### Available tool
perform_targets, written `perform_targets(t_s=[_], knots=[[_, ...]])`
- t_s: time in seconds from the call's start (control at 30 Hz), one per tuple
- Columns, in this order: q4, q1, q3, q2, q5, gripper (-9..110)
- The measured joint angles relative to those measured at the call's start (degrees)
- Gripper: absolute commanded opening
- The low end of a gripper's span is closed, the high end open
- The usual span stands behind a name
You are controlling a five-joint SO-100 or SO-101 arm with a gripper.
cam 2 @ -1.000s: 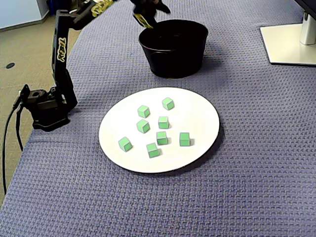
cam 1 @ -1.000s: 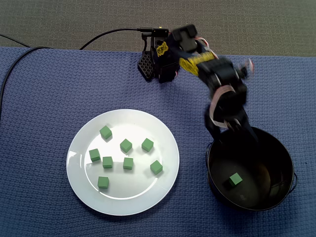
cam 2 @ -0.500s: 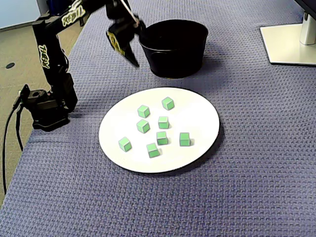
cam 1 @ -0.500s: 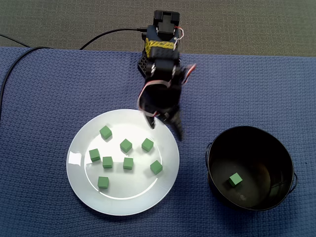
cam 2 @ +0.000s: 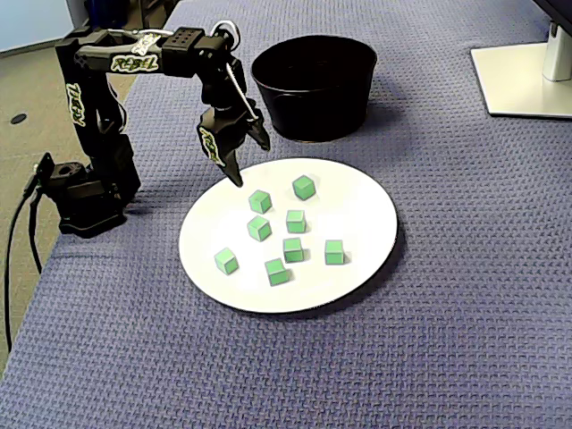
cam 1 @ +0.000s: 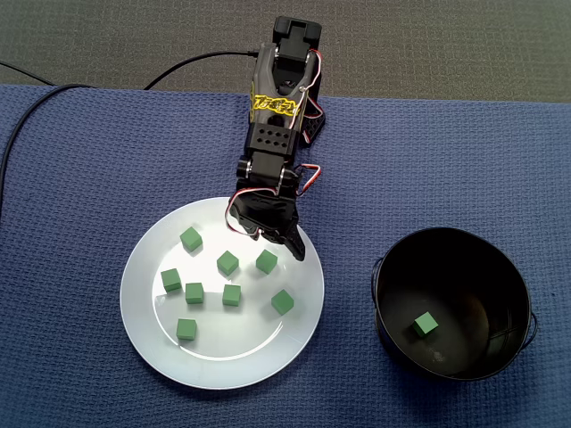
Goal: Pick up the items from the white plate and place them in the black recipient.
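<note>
Several green cubes, eight of them (cam 1: 228, 262) (cam 2: 259, 229), lie on the white plate (cam 1: 234, 353) (cam 2: 359, 207). In both fixed views my gripper (cam 1: 278, 242) (cam 2: 249, 161) hovers open over the plate's edge on the arm's side, with nothing between its fingers. One fingertip (cam 2: 235, 177) points down at that rim. The nearest cube (cam 1: 266, 260) (cam 2: 260, 201) sits just beyond the fingers, untouched. The black bowl (cam 1: 486, 260) (cam 2: 313, 100) stands beside the plate with one green cube (cam 1: 426, 325) on its bottom.
A blue woven mat (cam 1: 89, 160) (cam 2: 429, 357) covers the table. The arm's base (cam 1: 287, 53) (cam 2: 80, 192) stands at the mat's edge, and a black cable (cam 1: 27, 107) runs off it. A white stand's foot (cam 2: 527, 80) lies at the upper right.
The arm swung from above the black bowl over to the plate and came lower. The gripper stays open and empty; the cubes have not moved.
</note>
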Motion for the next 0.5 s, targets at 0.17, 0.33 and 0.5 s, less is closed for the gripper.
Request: perform_targets(t_s=[0.17,0.33,0.5], knots=[[-4.48,0.35,3.6,-0.97,-0.35,33],[-9.67,0.35,6.68,-2.37,-0.35,33],[-13.97,0.35,9.23,-3.52,-0.35,32]])
